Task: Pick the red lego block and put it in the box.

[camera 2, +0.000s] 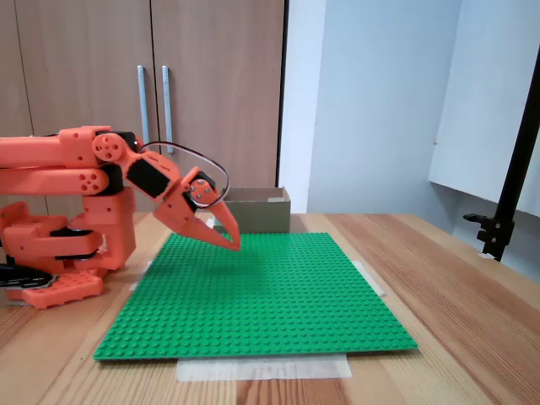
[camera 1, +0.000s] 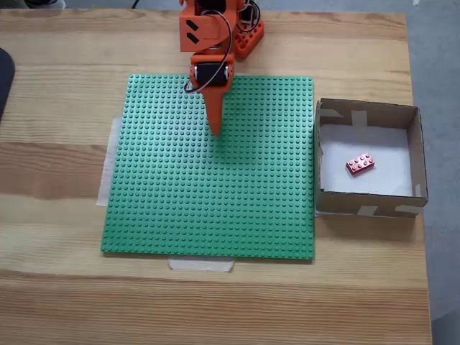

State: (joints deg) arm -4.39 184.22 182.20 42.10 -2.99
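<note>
Since the red lego block is seen lying flat on the white floor of the box at the right of a fixed view from above, the placing is judged done. The gripper is seen at the upper centre of that view, well apart from the box, poised over the green baseplate. Its jaws are pressed together into a single point, nothing is held, and in a fixed view from the side the tip is shown just above the studs.
</note>
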